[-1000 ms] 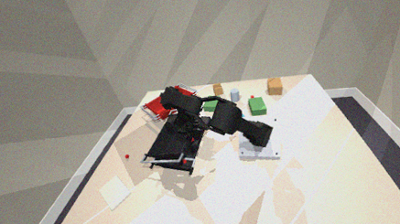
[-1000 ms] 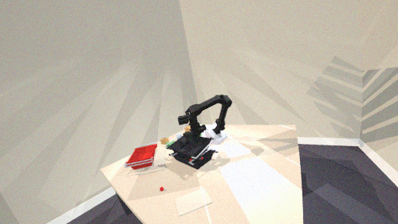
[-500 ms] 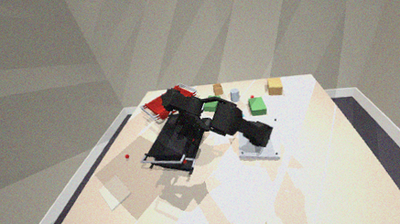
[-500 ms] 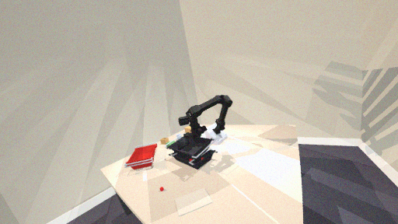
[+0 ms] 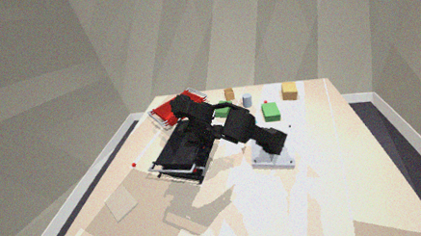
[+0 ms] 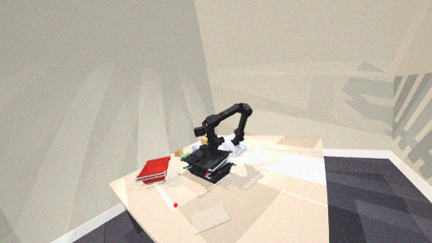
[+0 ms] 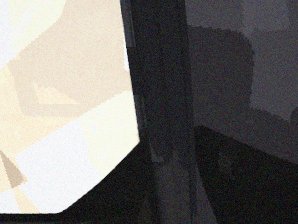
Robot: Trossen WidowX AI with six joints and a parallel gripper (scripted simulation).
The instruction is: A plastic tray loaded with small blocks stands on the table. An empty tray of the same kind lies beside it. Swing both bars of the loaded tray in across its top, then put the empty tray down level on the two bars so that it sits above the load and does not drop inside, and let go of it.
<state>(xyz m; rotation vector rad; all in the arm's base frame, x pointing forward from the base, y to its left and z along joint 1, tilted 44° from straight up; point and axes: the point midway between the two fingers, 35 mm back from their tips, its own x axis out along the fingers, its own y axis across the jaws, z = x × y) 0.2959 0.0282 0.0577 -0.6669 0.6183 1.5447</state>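
My gripper [image 5: 205, 135] [image 6: 214, 146] was closed most of the way, but not completely, because it had the wall of the upper black tray [image 5: 174, 147] [image 6: 204, 159] [image 7: 227, 65] between its fingers. I held this tray over the lower black tray [image 5: 198, 175] [image 6: 214, 175], which stood on the table [image 5: 310, 201] [image 6: 270, 211]. Small red pieces [image 5: 195, 171] [image 6: 207, 173] showed at the lower tray. A pale bar [image 5: 173, 170] [image 6: 219, 163] was at the near end of the trays; whether the upper tray touched it, I could not tell. My wrist view was mostly dark, with bright table at its left. The red tray [image 6: 156, 169] stood apart, partly behind my arm in the top view. Beyond the black trays were a green block [image 5: 271, 112], a yellow block [image 5: 289, 91] and a grey-blue cylinder [image 5: 247, 100]. One red ball [image 5: 134, 165] [image 6: 175, 205] lay on the table.
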